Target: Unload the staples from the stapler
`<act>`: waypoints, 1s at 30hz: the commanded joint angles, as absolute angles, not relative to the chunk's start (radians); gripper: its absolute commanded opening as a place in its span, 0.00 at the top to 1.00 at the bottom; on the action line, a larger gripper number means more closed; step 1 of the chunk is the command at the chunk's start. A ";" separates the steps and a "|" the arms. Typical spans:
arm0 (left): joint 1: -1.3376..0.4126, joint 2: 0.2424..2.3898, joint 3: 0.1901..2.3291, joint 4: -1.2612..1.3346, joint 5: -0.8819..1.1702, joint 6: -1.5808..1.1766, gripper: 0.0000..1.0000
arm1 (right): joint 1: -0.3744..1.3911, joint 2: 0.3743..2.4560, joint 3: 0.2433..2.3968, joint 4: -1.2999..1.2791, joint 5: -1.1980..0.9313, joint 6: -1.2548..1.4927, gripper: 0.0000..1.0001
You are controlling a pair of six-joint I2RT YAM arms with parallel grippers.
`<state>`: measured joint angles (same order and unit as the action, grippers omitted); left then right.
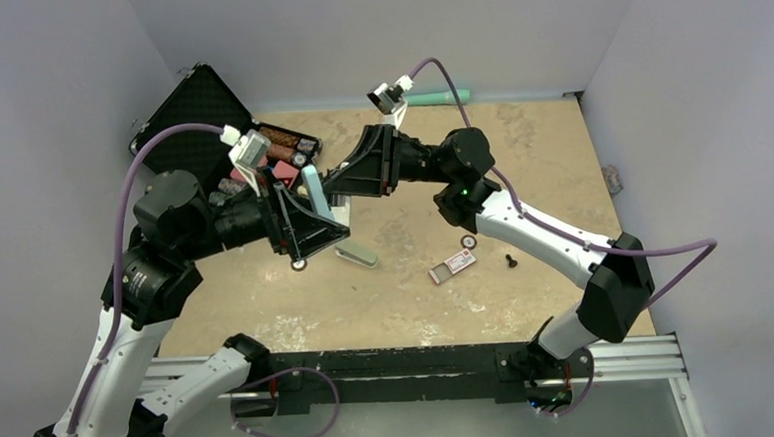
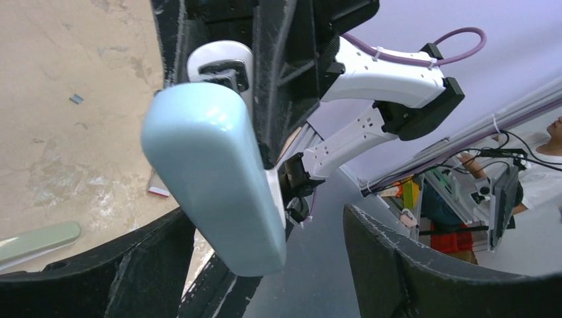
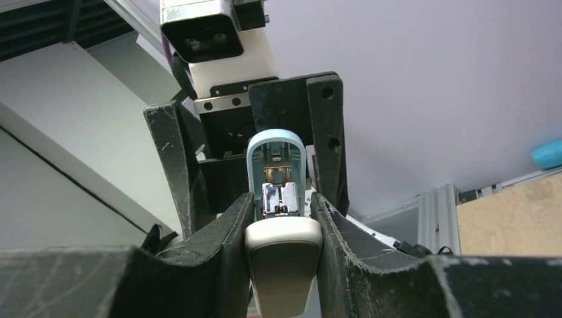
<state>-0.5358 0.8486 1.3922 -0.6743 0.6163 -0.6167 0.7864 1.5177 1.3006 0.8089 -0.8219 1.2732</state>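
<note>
A stapler is held in the air between both arms. Its light blue lid [image 1: 316, 192] is swung open. In the right wrist view my right gripper [image 3: 281, 222] is shut on the stapler's white base [image 3: 283, 258]; the metal staple magazine [image 3: 280, 199] shows just beyond, inside the blue lid [image 3: 275, 142]. In the left wrist view my left gripper [image 2: 265, 222] is open. The blue lid [image 2: 212, 179] lies between its fingers, close to the left finger [image 2: 156, 265], with a wide gap to the right one [image 2: 397, 265].
On the table lie a pale green stapler [image 1: 355, 254], a small staple box [image 1: 452, 265], a black screw-like piece [image 1: 510, 260] and two small rings. An open black case [image 1: 201, 118] with poker chips stands at the back left. A teal item [image 1: 447, 98] lies at the back wall.
</note>
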 commanded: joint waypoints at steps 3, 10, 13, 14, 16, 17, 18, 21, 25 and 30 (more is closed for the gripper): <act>-0.529 0.867 1.404 -0.658 0.541 -0.602 0.22 | 0.794 1.502 1.362 0.901 -0.814 1.299 1.00; -0.530 0.889 1.420 -0.654 0.544 -0.605 0.42 | 0.798 1.491 1.334 0.918 -0.805 1.301 1.00; -0.532 0.913 1.415 -0.642 0.572 -0.621 0.46 | 0.801 1.494 1.335 0.922 -0.805 1.302 1.00; -0.532 0.917 1.414 -0.634 0.578 -0.626 0.48 | 0.800 1.495 1.336 0.924 -0.805 1.300 1.00; -0.535 0.917 1.415 -0.626 0.572 -0.631 0.57 | 0.801 1.493 1.333 0.922 -0.805 1.297 1.00; -0.534 0.917 1.416 -0.627 0.564 -0.630 0.64 | 0.801 1.491 1.332 0.922 -0.805 1.295 1.00; -0.534 0.918 1.417 -0.631 0.560 -0.627 0.72 | 0.800 1.490 1.330 0.922 -0.806 1.295 1.00; -0.534 0.928 1.423 -0.655 0.548 -0.625 1.00 | 0.801 1.483 1.321 0.924 -0.810 1.292 1.00; -0.535 0.933 1.431 -0.702 0.506 -0.619 1.00 | 0.801 1.463 1.319 0.870 -0.826 1.257 0.54; -0.534 0.941 1.458 -0.799 0.397 -0.581 1.00 | 0.762 1.379 1.346 0.432 -0.711 1.022 0.01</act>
<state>-0.5377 0.9241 1.4082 -0.7300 0.5026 -0.6273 0.7895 1.4811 1.3067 0.7280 -0.8097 1.1999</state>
